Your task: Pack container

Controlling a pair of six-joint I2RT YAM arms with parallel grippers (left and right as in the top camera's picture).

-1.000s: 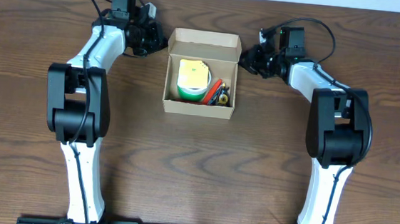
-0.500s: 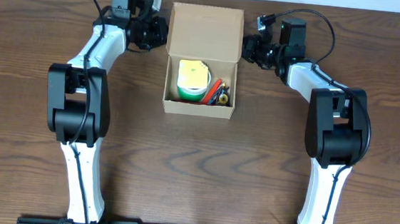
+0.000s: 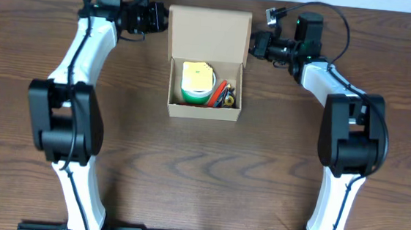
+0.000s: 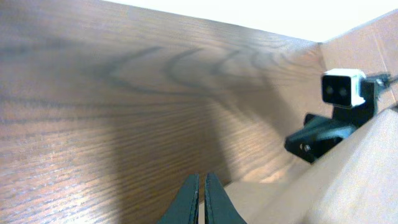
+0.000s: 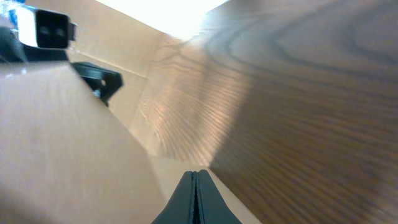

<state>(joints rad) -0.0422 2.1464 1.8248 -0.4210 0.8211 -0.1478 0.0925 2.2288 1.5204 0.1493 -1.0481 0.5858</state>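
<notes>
Tan matte cardboard container (image 3: 203, 112), rectangular, flap lid (image 3: 209, 33) open; left claw (image 4: 202, 177), right claw (image 5: 194, 173) both pinched closed, grip unclear.

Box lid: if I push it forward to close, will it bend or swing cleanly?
Likely stiff: the lid shows as one flat cardboard panel, no sag. Probably light, so a gentle push should swing it at the fold. The box itself might slide on the smooth wooden table.
</notes>
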